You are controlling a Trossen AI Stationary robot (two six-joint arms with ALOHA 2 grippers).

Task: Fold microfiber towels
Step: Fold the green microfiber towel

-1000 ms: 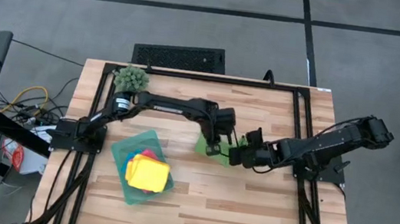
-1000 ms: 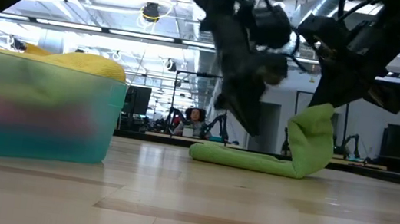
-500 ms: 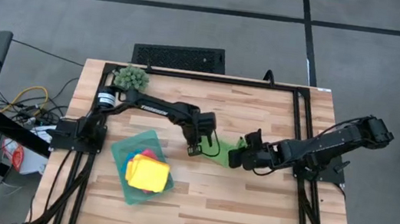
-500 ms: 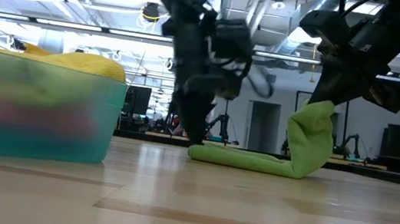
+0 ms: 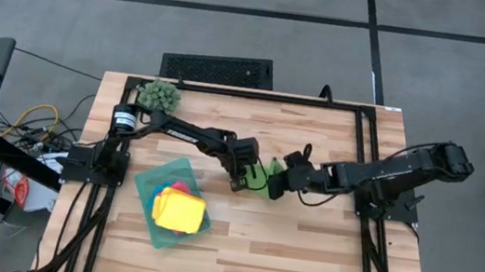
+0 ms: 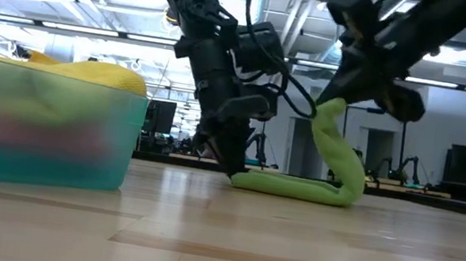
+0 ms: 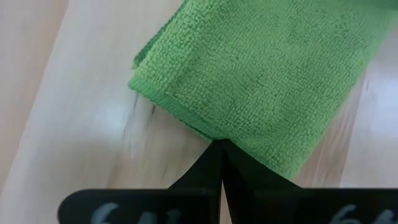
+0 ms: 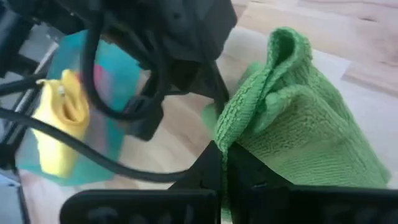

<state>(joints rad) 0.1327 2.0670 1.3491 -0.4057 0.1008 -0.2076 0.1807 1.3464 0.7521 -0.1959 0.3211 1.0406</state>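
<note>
1. A translucent teal tray point(image 5: 150, 183) is set on the left half of the worktop point(image 5: 302, 257). A folded yellow towel point(image 5: 179, 210) is stacked on top in it, with pink and blue cloth edges showing beneath; the tray appears to be used as the store for the other towels, kept clear of the folding area.
2. A small spiky green ball plant point(image 5: 159, 96) is seen at the far left corner, well apart from the work.
3. The left gripper point(image 5: 238, 182) is held low at mid-worktop with its fingers pressed together and nothing between them. Its tip is laid at the edge of the green towel point(image 6: 298, 186); this is judged to pin the lower layer flat so that the cloth cannot slide.
4. The green towel lies at the centre of the worktop, one part flat on the wood and the other raised in a curl over it.
5. The raised edge is pinched by the right gripper point(image 6: 331, 103), whose fingers are nearly closed on the cloth. The edge is held above the flat part, apparently so that 1 half can be carried across and laid over the other.
</note>
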